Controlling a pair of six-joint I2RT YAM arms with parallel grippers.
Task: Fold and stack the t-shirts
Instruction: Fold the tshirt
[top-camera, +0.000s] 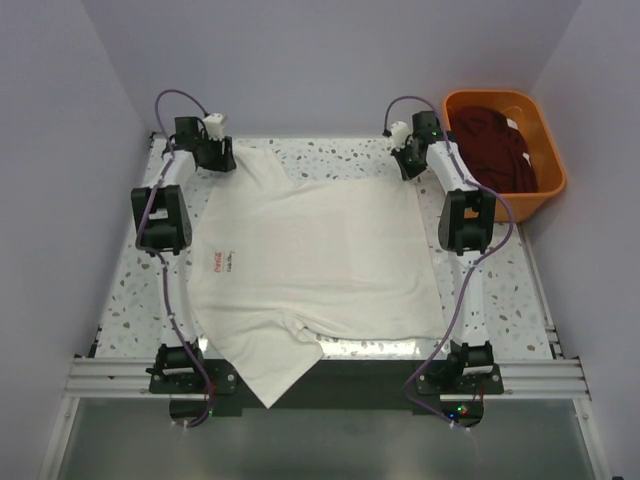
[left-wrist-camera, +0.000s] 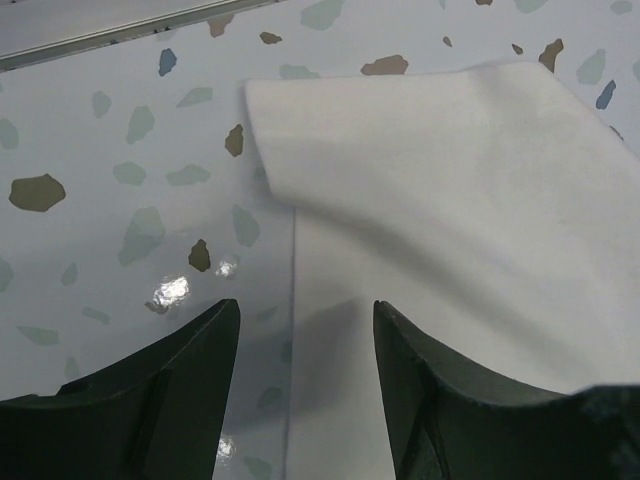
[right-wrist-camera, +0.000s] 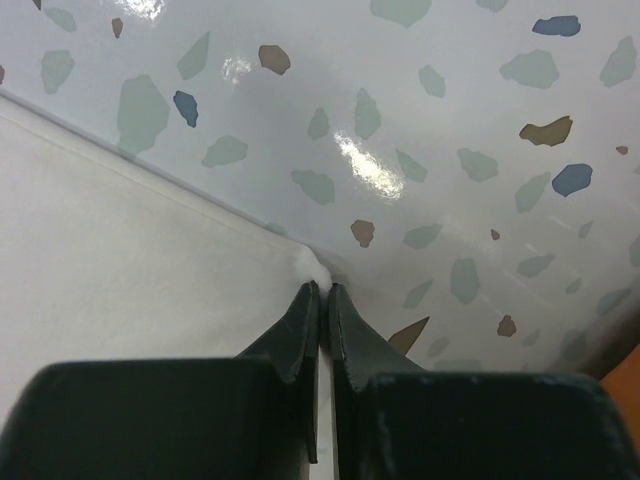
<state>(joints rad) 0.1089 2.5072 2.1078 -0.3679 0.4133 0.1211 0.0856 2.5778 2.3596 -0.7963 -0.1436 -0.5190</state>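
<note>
Cream-white cloth fills the middle of the top view: the white shirt (top-camera: 320, 260) lies spread flat on the speckled table (top-camera: 125, 300), a small red print (top-camera: 225, 262) toward its left side. One lower flap hangs over the table's near edge, between the two arm bases. The left arm (top-camera: 160, 215) runs up the left side of the frame and the right arm (top-camera: 465, 215) up the right, each just beside the cloth. Both end at the shirt's upper corners. In the left wrist view the left jaws stand spread, one finger (left-wrist-camera: 150, 390) over bare table and the other over cloth. The shirt's straight edge (left-wrist-camera: 293, 300) runs up between them, under a folded-over flap in the upper right; whether they touch the cloth cannot be told. In the right wrist view the right jaws are pressed together, pinching a small pucker at the shirt's corner (right-wrist-camera: 315, 268). At the upper right of the top view, on the table, an orange tub (top-camera: 497, 96) holds a crumpled maroon shirt (top-camera: 495, 145), close behind the right arm's wrist.
</note>
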